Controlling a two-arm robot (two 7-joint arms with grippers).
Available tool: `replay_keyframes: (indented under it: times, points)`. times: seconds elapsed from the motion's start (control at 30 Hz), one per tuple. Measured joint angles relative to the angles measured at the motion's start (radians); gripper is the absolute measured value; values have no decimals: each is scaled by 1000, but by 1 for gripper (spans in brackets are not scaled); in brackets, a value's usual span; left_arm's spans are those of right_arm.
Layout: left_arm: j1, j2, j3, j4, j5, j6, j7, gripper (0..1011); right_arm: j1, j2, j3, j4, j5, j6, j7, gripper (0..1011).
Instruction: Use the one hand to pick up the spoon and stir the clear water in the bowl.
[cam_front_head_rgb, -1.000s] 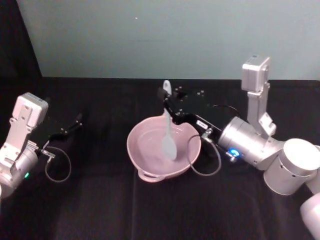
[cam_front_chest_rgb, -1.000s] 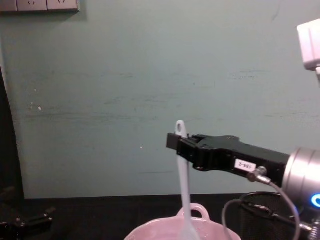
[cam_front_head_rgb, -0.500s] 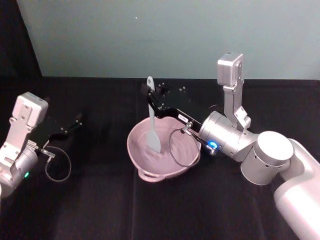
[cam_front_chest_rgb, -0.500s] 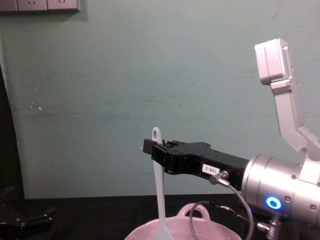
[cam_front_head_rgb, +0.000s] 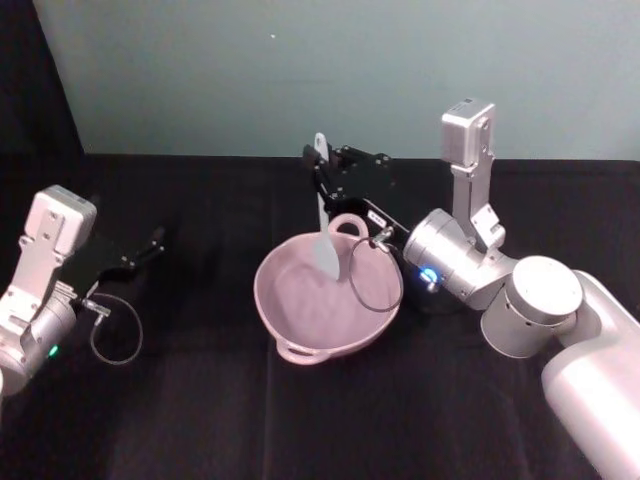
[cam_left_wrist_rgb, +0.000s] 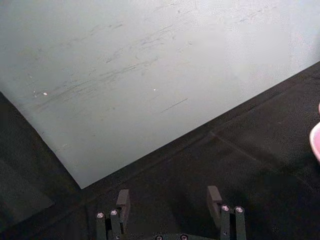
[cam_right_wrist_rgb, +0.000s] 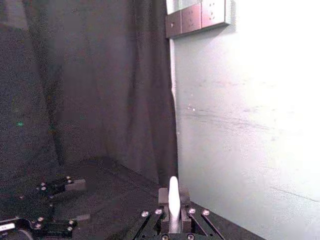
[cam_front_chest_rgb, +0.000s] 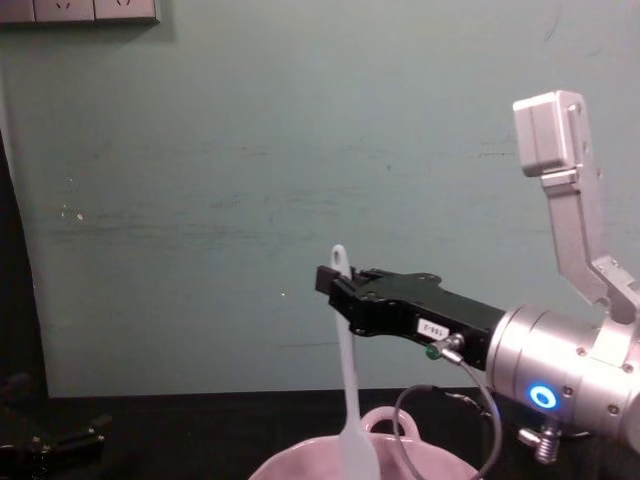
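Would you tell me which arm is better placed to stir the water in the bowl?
Right: the right gripper is shut on the spoon, whose head hangs inside the bowl. The left gripper sits open, well to its left.

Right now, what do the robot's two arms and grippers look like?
Both arms are silver, rounded cylinders. The right gripper is flat and black with a small white label, on a wrist with a glowing blue ring, a thin grey looping cable and a pale box-shaped camera on a bracket. The left gripper is black too, with a small green light on its wrist.
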Motion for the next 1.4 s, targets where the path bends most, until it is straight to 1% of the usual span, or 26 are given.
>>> replay_keyframes:
  times: [0.07,0.17,0.27,0.3,0.4,0.43,0.53,0.63,0.73,0.93,1.03,1.07,1.17,1.2,1.27,1.33,1.37,1.4]
  points:
    - [0,0,0,0,0,0,0,1011,-5,4,5,-5,-6,-4,-3,134]
    - [0,0,0,0,0,0,0,1011,-22,20,19,-34,-15,-6,-6,134]
    - [0,0,0,0,0,0,0,1011,-45,44,34,-76,-19,-3,-7,134]
    - [0,0,0,0,0,0,0,1011,-59,58,42,-100,-18,7,-6,134]
    - [0,0,0,0,0,0,0,1011,-79,81,53,-139,-15,25,-3,134]
    - [0,0,0,0,0,0,0,1011,-93,96,58,-164,-13,33,1,134]
    - [0,0,0,0,0,0,0,1011,-115,123,67,-208,-6,45,13,134]
    - [0,0,0,0,0,0,0,1011,-131,143,72,-238,1,57,21,134]
    - [0,0,0,0,0,0,0,1011,-146,173,76,-278,14,83,36,134]
    - [0,0,0,0,0,0,0,1011,-153,209,77,-311,25,109,50,134]
    - [0,0,0,0,0,0,0,1011,-153,238,78,-332,34,136,61,134]
    - [0,0,0,0,0,0,0,1011,-153,238,78,-332,34,136,61,134]
    - [0,0,0,0,0,0,0,1011,-153,275,79,-357,47,173,72,134]
    - [0,0,0,0,0,0,0,1011,-153,275,79,-357,47,173,72,134]
    - [0,0,0,0,0,0,0,1011,-151,310,77,-382,57,208,90,134]
    - [0,0,0,0,0,0,0,1011,-147,333,74,-394,64,223,109,134]
    - [0,0,0,0,0,0,0,1011,-144,356,69,-408,64,228,127,134]
    - [0,0,0,0,0,0,0,1011,-144,356,69,-408,64,228,127,134]
